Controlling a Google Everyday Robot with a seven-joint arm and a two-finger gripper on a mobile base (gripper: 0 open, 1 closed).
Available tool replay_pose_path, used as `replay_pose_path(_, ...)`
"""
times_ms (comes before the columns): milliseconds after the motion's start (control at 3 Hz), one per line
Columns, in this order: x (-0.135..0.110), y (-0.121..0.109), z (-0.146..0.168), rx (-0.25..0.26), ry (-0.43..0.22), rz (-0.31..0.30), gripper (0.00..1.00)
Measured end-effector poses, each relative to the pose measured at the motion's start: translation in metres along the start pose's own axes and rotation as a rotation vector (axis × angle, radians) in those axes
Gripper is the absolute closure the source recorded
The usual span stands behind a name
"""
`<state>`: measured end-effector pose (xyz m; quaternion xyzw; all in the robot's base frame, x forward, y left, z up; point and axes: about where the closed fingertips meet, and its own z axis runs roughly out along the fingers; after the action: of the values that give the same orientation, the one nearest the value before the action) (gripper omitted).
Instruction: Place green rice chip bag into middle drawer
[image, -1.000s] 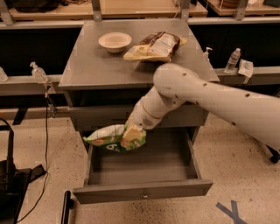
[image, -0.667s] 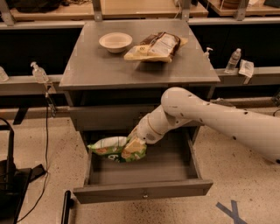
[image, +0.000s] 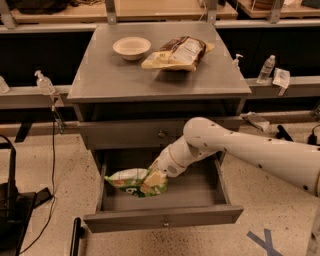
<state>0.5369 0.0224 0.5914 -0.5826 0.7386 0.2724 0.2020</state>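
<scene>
The green rice chip bag is light green with white patches and lies across the left part of the open middle drawer, low over or on its floor. My gripper is shut on the bag's right end, inside the drawer's left half. My white arm reaches in from the right. The drawer is pulled out wide, with its small round knob on the front panel. The knobbed drawer above it is closed.
On the grey cabinet top stand a white bowl and a brown-and-yellow snack bag. Bottles sit on side ledges left and right. A black stand is on the floor at left.
My gripper has lowered the bag from above the drawer's left edge down into the drawer, and the arm has dropped with it.
</scene>
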Motion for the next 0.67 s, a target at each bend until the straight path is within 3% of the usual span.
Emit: replay_pose_path(667, 0.071, -0.022, 0.052, 0.042, 0.113, 0.098, 0.98)
